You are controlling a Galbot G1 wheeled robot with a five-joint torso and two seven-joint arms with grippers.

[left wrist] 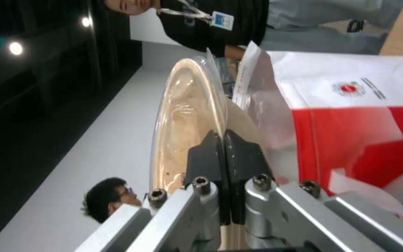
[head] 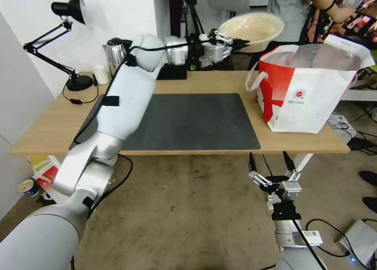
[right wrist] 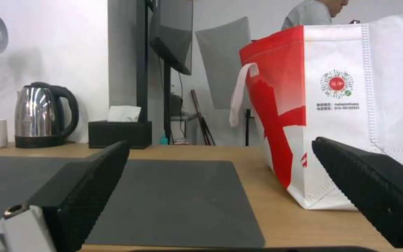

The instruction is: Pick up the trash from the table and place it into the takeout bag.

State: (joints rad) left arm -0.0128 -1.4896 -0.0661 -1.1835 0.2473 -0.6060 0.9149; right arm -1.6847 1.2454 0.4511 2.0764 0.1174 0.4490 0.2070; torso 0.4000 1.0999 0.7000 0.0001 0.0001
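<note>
We see the shallow beige bowl [head: 253, 29] raised in the air and tilted, just beside the open mouth of the takeout bag [head: 314, 93]. That boxy white bag with its red panel stands upright on the light-wood table [head: 204, 83].

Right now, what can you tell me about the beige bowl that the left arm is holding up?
The shallow beige bowl looks like thin, glossy plastic, wide and round, with faint smears inside. It is lifted off the table and tilted so its inside faces the head camera. The left tool is shut on its rim, fingers pinching the edge. It hangs beside the open top of the takeout bag, not yet inside it.
</note>
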